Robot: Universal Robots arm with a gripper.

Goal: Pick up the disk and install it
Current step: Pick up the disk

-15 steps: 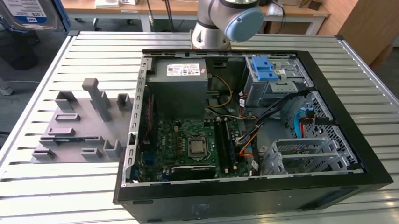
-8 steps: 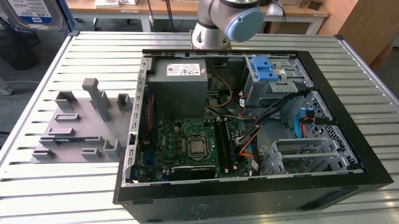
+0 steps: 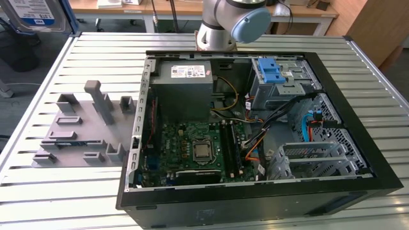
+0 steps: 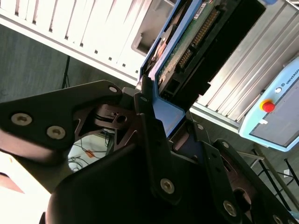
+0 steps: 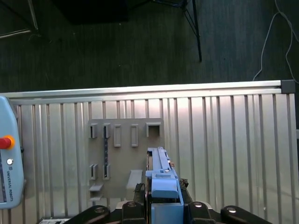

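One disk [image 4: 187, 42] is in play, and the tool [image 4: 161, 119] is clamped on it: in the second wrist view the dark fingers [image 4: 148, 126] press on either side of its blue carrier frame, with the drive's connector edge facing that view's camera. In the first wrist view the disk [image 5: 161, 179] stands edge-on above the grey holding rack [image 5: 124, 156] and clear of it, with the slatted table [image 5: 224, 140] beneath. In the exterior view the labelled face of the disk [image 3: 37, 14] shows high at that view's left, well apart from the open computer case [image 3: 255, 211]. I judge the pick-up step finished and the carry toward the case under way, with installation not yet begun. Seating the disk would likely call for turning it to match a drive cage [image 3: 281, 79] inside the case, squaring the carrier with the opening and keeping clear of the loose cables [image 3: 275, 120] nearby. Which cage is meant I cannot tell.
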